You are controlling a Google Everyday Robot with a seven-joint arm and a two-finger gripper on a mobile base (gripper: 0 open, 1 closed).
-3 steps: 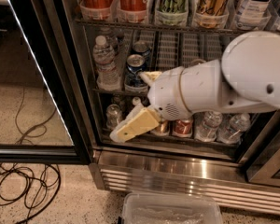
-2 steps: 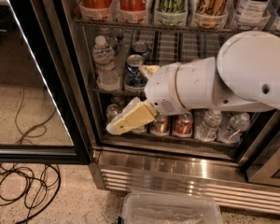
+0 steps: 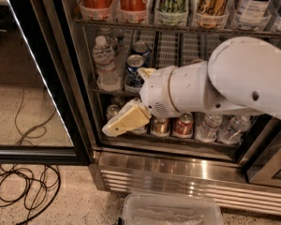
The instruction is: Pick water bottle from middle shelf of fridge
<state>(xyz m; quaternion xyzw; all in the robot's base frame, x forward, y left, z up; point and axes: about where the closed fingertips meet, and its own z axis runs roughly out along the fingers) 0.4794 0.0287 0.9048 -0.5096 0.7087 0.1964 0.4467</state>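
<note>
The cream-yellow gripper point(image 3: 124, 102), fingers spread, hangs before the lower racks on a white arm point(image 3: 234, 83). The bottle point(image 3: 104, 62) is clear and ribbed, with a white cap and pale label. The shelf point(image 3: 171, 50) is grey wire with white slotted trays. The fridge point(image 3: 178, 165) is steel, with a black door frame point(image 3: 33, 154). One can point(image 3: 135, 64) is blue.

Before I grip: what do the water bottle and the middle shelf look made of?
Clear ribbed water bottle: see-through plastic, seemingly thin, with a white cap. Middle shelf: grey metal wire, apparently, carrying matte white slotted plastic trays. The cream two-finger gripper hangs open, right of and below the bottle.
</note>
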